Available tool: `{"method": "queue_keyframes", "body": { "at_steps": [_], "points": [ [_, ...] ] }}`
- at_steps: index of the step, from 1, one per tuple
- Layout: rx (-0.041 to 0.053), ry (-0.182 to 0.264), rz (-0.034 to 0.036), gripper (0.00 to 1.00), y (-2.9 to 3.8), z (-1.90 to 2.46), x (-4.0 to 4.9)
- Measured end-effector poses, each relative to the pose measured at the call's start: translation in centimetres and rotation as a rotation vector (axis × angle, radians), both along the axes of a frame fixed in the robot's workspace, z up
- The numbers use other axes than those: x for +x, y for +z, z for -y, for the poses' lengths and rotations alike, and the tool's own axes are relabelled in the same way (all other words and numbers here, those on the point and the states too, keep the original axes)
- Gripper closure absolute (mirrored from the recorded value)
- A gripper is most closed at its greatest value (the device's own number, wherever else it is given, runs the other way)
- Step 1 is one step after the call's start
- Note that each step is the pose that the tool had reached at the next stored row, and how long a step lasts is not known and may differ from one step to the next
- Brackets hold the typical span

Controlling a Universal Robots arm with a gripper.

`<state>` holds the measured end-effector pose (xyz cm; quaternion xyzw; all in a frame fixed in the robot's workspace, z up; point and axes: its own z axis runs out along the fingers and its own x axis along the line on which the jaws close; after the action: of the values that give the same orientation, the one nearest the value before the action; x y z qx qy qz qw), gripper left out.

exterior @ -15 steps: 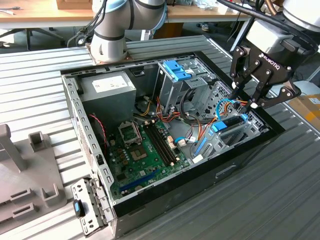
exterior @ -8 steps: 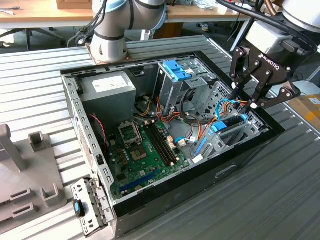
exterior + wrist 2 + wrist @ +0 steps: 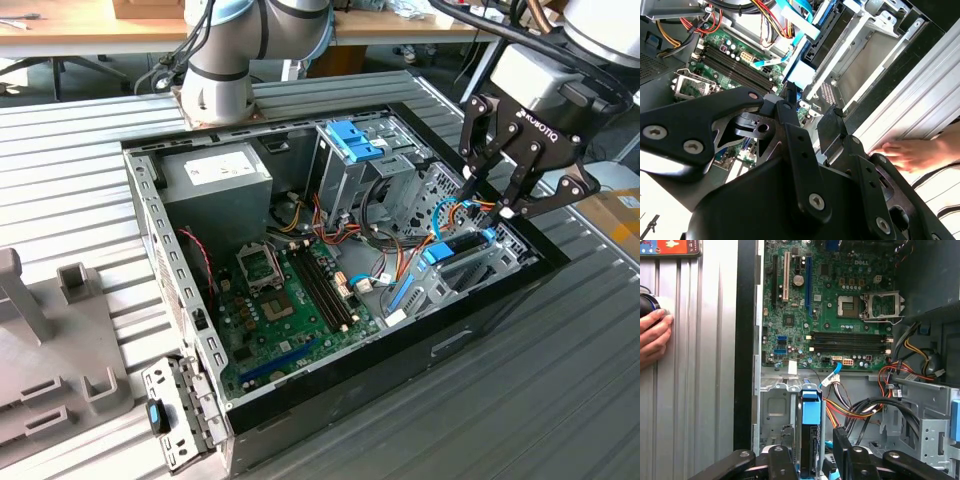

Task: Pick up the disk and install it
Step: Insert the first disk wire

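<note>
1. Ribbed grey metal table (image 3: 560, 400) is carrying the open computer case (image 3: 420, 348), and I am hanging over its corner at the exterior view's right.
2. My gripper (image 3: 489, 203) is standing with its jaws spread, one finger on each side of the disk (image 3: 810, 415). In the first wrist view slim gaps are showing between my fingers (image 3: 841, 447) and the blue rail, so I am gripping nothing.
3. The disk is standing on edge in the drive bay (image 3: 771, 415), just under my fingertips.
4. Its lower part is hiding inside the bay, and my own finger links are covering its near end. Whether it is sitting fully home I cannot tell.
5. Bay walls are crowding both flat faces of the disk, the black case wall is running just beside the bay, and a bundle of cables (image 3: 865, 407) is lying near on the other side.
6. Beyond that wall a person's hand (image 3: 652, 337) is resting on the table, well apart from my jaws.
</note>
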<state>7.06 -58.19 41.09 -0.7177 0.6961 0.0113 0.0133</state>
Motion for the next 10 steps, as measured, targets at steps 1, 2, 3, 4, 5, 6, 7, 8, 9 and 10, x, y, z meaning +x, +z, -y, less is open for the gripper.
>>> {"method": "queue_keyframes", "body": {
  "at_steps": [1, 2, 3, 4, 5, 6, 7, 8, 9, 10],
  "points": [
    [-0.0001, 0.0, 0.0, 0.56, 0.0, 0.0, 0.0],
    [0.0, 0.0, 0.0, 0.56, -0.01, 0.0, 0.0],
    [0.0, 0.0, 0.0, 0.56, -0.01, 0.0, 0.0],
    [0.0, 0.0, 0.0, 0.56, -0.01, 0.0, 0.0],
    [0.0, 0.002, 0.0, 0.56, -0.01, 0.0, 0.05],
    [0.0001, 0.006, 0.0, 0.56, -0.02, -0.01, 0.16],
    [0.0, 0.01, 0.0001, 0.56, -0.01, -0.01, 0.24],
    [0.0, 0.013, 0.0001, 0.56, -0.01, -0.02, 0.32],
    [0.0, 0.018, 0.0, 0.56, -0.01, -0.04, 0.46],
    [0.0, 0.023, 0.0, 0.56, -0.01, -0.05, 0.58]
  ]
}}
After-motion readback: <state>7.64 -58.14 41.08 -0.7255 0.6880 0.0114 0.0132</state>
